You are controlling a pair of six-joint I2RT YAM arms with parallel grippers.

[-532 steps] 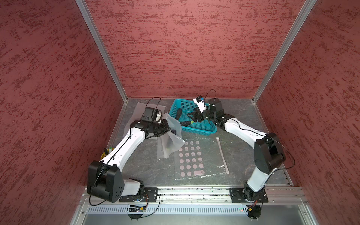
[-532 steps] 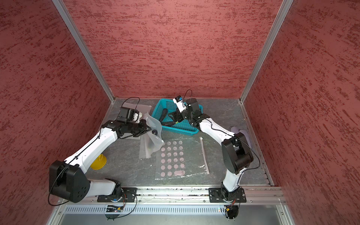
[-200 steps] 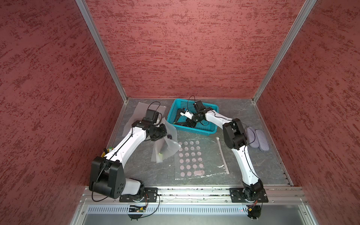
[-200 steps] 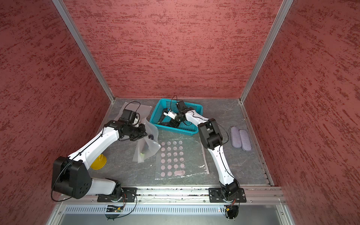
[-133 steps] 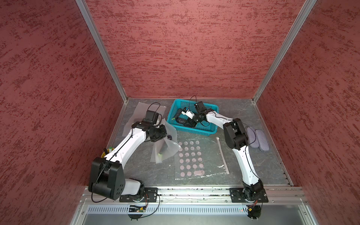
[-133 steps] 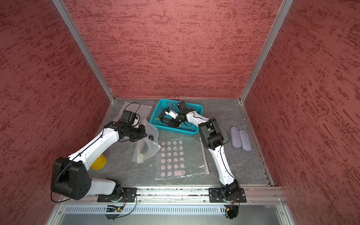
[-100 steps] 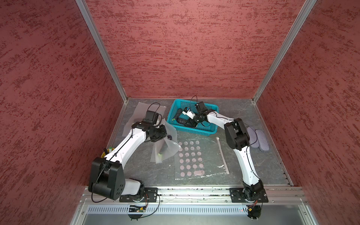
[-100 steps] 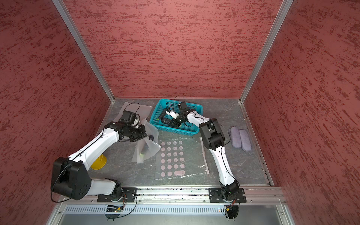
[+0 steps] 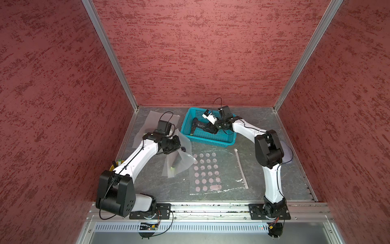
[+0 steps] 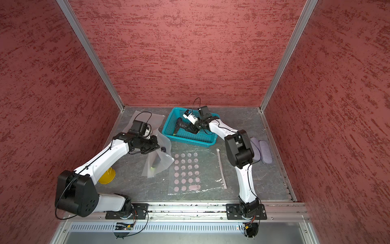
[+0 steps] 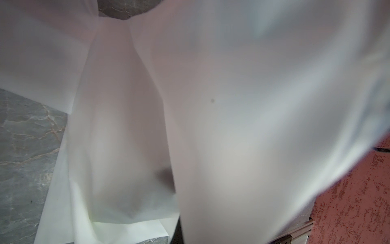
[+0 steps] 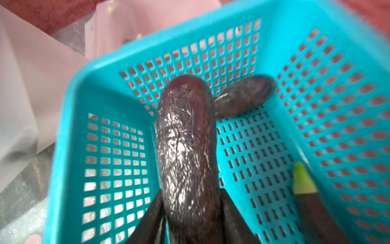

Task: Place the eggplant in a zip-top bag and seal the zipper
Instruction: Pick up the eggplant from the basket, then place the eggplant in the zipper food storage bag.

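Note:
In the right wrist view my right gripper (image 12: 190, 211) is shut on a dark purple, wrinkled eggplant (image 12: 185, 147), a finger (image 12: 154, 215) on each side of it. It sits tilted inside the teal basket (image 12: 337, 105). Both top views show this grip over the basket, with the right gripper (image 9: 212, 128) on the eggplant (image 9: 199, 125). My left gripper (image 9: 181, 149) is shut on the top edge of the translucent zip-top bag (image 9: 177, 163), which hangs down to the table with a dark, green-tipped thing inside. The bag (image 11: 232, 105) fills the left wrist view and hides the jaws.
Two more eggplants (image 12: 242, 97) lie in the basket (image 9: 211, 142), one with a green stem (image 12: 304, 179). A flat bag with pink dots (image 9: 205, 171) and a white strip (image 9: 240, 166) lie in the middle. Spare bags (image 9: 156, 118) sit back left, a yellow thing (image 10: 107, 174) front left, purple pads (image 10: 263, 154) right.
My right gripper has closed on the eggplant in the basket and drawn back a little with it. The left arm still holds the bag in much the same place.

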